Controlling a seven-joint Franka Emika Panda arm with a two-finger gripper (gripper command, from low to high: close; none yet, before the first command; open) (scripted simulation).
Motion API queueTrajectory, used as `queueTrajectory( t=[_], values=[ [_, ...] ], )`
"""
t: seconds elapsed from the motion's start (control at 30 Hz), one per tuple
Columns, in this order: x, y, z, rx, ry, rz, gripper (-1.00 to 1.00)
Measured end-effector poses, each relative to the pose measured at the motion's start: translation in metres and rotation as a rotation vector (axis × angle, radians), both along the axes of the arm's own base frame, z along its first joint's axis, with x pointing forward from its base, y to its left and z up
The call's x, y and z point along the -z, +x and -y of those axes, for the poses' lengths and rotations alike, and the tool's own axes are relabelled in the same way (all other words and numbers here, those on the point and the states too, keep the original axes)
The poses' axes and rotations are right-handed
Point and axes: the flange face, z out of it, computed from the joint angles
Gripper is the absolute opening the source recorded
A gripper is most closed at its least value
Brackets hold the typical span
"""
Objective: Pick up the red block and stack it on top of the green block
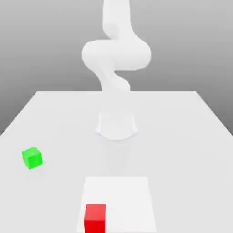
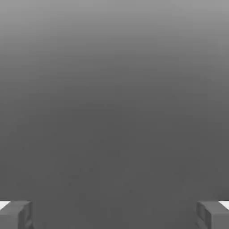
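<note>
**A:** Right, here we are. Red block (image 1: pixel 95 218) sits at the near edge of the tabletop (image 1: pixel 182 136), on a paler square patch (image 1: pixel 127 195), toward that patch's left corner as the exterior view has it.

**B:** And the green block (image 1: pixel 32 157)?

**A:** Out on the exterior view's left, further back than the red one, well apart from it. Both flat on the surface, nothing touching either.

**B:** Where's the arm (image 1: pixel 116 54) in all this?

**A:** Rising from its round base (image 1: pixel 117 125) in the middle of the tabletop, behind both blocks, folding up and over near the top of the exterior view. Pale white, quite washed out.

**B:** The fingers, then?

**A:** From the hand view, the fingers (image 2: pixel 15 214) show as two grey tips at opposite corners, spread wide apart, with a broad gap between them.

**B:** Anything in that gap?

**A:** Just a plain grey backdrop (image 2: pixel 114 89), lighter at one end and darker at the other. The red block is not between the fingers; it lies down on the patch, and how far from them I can't tell.
</note>
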Motion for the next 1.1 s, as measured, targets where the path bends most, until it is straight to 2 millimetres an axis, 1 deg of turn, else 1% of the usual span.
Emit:
queueTrajectory(
  t=[0.1, 0.2, 0.33, 0.43, 0.53, 0.6, 0.7, 0.8, 0.87, 0.97, 1.0, 1.1],
  values=[
    [0.049, 0.038, 0.006, -0.006, 0.008, -0.089, 0.00],
    [0.100, 0.068, 0.011, -0.010, 0.014, -0.175, 0.00],
    [0.172, 0.098, 0.018, -0.012, 0.018, -0.288, 0.00],
    [0.228, 0.113, 0.023, -0.012, 0.019, -0.373, 0.00],
    [0.285, 0.121, 0.028, -0.010, 0.017, -0.457, 0.00],
    [0.323, 0.122, 0.032, -0.007, 0.014, -0.513, 0.00],
    [0.380, 0.119, 0.038, -0.002, 0.007, -0.598, 0.00],
    [0.435, 0.109, 0.044, 0.001, -0.003, -0.682, 0.00],
    [0.467, 0.105, 0.046, 0.003, -0.009, -0.717, 0.00],
    [0.508, 0.103, 0.047, 0.002, -0.011, -0.727, 0.00],
    [0.521, 0.103, 0.047, 0.003, -0.010, -0.728, -1.00],
    [0.522, 0.103, 0.047, 0.002, -0.010, -0.728, -1.00]
  ],
)
